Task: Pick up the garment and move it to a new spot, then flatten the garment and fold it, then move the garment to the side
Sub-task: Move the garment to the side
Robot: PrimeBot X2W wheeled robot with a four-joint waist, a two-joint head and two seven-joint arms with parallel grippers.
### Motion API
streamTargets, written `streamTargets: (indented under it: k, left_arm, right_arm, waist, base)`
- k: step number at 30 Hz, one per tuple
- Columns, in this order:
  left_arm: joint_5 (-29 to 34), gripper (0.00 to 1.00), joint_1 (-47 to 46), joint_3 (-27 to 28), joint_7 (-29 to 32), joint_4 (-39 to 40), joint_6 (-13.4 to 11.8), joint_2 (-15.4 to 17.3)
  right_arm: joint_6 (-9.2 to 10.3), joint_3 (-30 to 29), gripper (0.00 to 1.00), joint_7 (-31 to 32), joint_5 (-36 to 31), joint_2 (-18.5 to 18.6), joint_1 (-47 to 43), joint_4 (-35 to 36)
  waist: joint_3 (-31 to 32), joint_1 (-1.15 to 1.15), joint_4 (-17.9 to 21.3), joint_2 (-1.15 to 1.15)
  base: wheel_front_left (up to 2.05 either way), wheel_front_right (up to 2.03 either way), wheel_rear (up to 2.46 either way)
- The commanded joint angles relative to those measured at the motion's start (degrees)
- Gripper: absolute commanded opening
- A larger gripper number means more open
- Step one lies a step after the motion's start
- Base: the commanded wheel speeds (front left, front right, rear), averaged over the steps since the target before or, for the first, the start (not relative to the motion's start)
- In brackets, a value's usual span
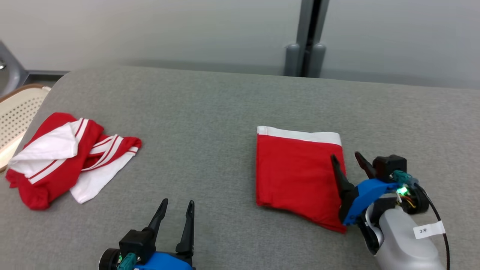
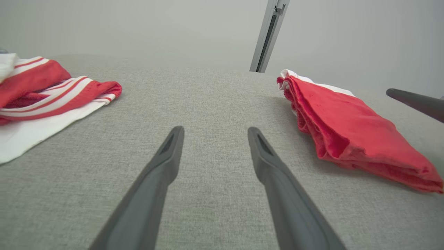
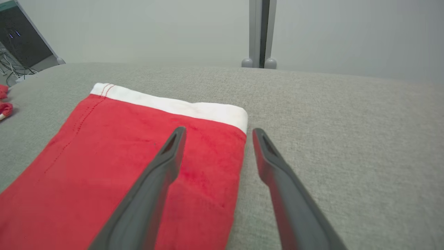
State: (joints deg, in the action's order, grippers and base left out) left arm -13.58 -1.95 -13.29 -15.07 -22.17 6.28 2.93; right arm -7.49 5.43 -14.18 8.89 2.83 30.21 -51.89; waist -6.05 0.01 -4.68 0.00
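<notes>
A folded red garment (image 1: 296, 172) with a white band along its far edge lies flat on the grey table (image 1: 210, 112), right of centre. My right gripper (image 1: 344, 158) hovers open over the garment's right edge; one finger is above the red cloth (image 3: 145, 139), the other above bare table. My left gripper (image 1: 177, 205) stands open near the front edge, over bare table between the two piles. In the left wrist view the folded garment (image 2: 350, 128) lies to the right of my left gripper (image 2: 215, 130). Nothing is held.
A crumpled red and white garment (image 1: 67, 157) lies at the table's left end, also visible as a heap (image 2: 41, 93) in the left wrist view. A perforated cream basket stands beyond the left edge. A grey post (image 1: 307, 41) rises behind the table.
</notes>
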Motion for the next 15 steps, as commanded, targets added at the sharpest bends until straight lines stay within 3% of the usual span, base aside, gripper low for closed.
streamTargets:
  k: [1,4,5,6,7,8,15]
  left_arm:
    - [-0.3,1.00,-1.2,-0.2,-0.1,0.0,0.3,0.0]
    - [-0.2,1.00,-1.5,-0.8,-0.1,-0.2,0.4,0.0]
    - [-0.1,1.00,-1.6,-0.9,-0.1,-0.3,0.5,0.0]
    - [-0.1,1.00,-1.6,-0.8,-0.1,-0.3,0.6,0.0]
    - [0.0,1.00,-1.7,-0.7,-0.1,-0.3,0.6,0.0]
    - [0.1,1.00,-1.6,-0.5,-0.1,-0.3,0.7,0.0]
    - [1.2,1.00,-0.6,0.5,-0.1,-0.5,0.8,0.0]
  right_arm:
    - [0.00,-1.4,1.00,0.9,-0.8,0.1,0.8,-2.9]
    - [0.00,-3.6,1.00,2.5,-1.3,0.1,1.6,-8.3]
    - [0.00,-3.8,0.90,2.9,-1.0,0.1,1.6,-9.9]
    - [0.00,-3.4,0.49,3.3,-0.5,0.1,1.4,-11.5]
    - [0.00,-2.6,0.29,3.5,0.1,0.1,1.1,-12.8]
    - [0.00,-2.1,0.00,3.2,0.9,-0.1,0.8,-13.6]
    - [0.07,-1.6,0.00,-0.4,2.9,0.5,1.5,-14.5]
  waist:
    - [-1.5,-0.01,-2.0,0.00]
    - [-2.3,-0.01,-3.4,0.00]
    - [-2.6,-0.01,-3.7,0.00]
    - [-2.7,-0.01,-3.9,0.00]
    - [-2.8,-0.01,-4.0,0.00]
    - [-2.9,-0.01,-3.9,0.00]
    - [-1.1,-0.01,1.2,0.00]
  base:
    - [0.00,0.00,0.00]
    - [0.00,0.00,0.00]
    - [0.00,0.00,0.00]
    - [0.00,0.00,0.00]
    - [0.00,0.00,0.00]
    - [0.00,0.00,0.00]
    - [0.00,0.00,0.00]
